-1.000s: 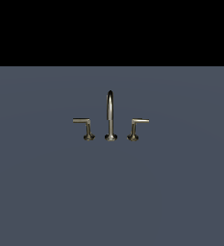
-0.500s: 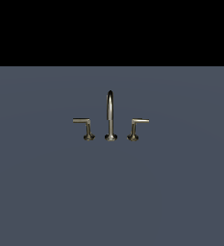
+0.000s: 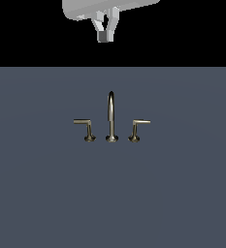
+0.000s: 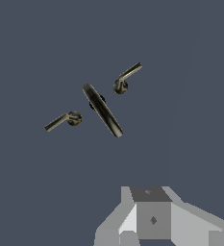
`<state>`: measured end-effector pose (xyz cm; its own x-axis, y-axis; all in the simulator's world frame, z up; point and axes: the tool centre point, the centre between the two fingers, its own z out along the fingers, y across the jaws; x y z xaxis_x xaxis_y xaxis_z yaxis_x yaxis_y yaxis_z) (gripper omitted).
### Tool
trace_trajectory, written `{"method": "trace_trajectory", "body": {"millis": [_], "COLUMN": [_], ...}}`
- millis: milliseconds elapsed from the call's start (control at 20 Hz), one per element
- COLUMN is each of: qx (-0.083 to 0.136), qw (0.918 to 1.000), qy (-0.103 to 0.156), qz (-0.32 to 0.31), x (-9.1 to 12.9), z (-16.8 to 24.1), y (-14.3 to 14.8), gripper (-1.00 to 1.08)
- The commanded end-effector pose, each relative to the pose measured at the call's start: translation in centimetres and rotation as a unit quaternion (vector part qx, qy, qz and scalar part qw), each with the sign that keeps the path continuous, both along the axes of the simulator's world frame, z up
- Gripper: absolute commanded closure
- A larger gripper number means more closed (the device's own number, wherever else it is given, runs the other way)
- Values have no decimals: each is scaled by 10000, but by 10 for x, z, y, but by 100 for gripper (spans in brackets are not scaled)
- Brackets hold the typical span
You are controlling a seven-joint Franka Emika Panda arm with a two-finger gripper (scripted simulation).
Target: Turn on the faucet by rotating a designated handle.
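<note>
Newly arrived overhead, the end effector (image 3: 104, 37) looks clenched, holding nothing; approach step. The handle (image 3: 137, 129) sits well below it; next, descend to its lever.

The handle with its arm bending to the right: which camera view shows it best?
The exterior view: the handle stands in side profile, with base and bent arm clear. The wrist view looks from above, so the lever shows its length but its upright bend is flattened out, and which lever it is cannot be told.
</note>
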<state>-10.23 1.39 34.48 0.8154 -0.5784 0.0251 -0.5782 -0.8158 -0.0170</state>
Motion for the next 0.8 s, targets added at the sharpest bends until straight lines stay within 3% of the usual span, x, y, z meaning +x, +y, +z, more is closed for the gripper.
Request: {"method": "trace_trajectory", "body": {"millis": [0,400,750], "qx": [11,31,38], "qw": [9995,9914,9761], "qy": [5,33,59], "qz": [-323,-1306,-2173], "x": [16,62,100], "z": [-17,-70,-117], "y": [-2,-18,-39], "gripper": [108,108,108]}}
